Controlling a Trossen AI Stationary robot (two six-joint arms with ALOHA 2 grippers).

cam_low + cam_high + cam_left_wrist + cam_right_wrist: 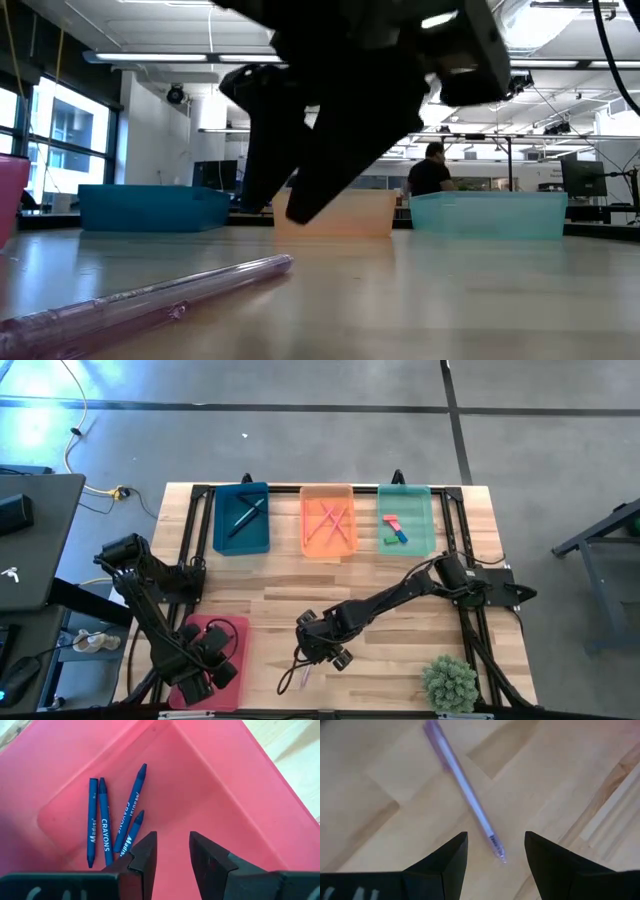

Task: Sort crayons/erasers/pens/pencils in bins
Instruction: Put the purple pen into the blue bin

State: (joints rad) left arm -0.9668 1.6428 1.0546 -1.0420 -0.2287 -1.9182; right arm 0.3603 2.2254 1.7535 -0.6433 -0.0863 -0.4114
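A translucent purple pen [462, 787] lies flat on the wooden table [400, 650] near its front edge; it also shows in the low view [150, 295]. My right gripper [496, 852] is open just above it, and the pen's near end lies between the fingertips without touching them. My left gripper [172, 855] is open and empty over the pink-red bin [232, 632], where several blue crayons [107, 820] lie. At the far edge stand the teal bin [241, 520], the orange bin [328, 522] and the mint bin [406, 520] with small erasers [394, 528].
A small green plant [450, 680] stands at the table's front right corner. Thin sticks lie in the teal and orange bins. A person [430, 175] shows in the room beyond the table. A laptop [30, 540] sits off the table's left.
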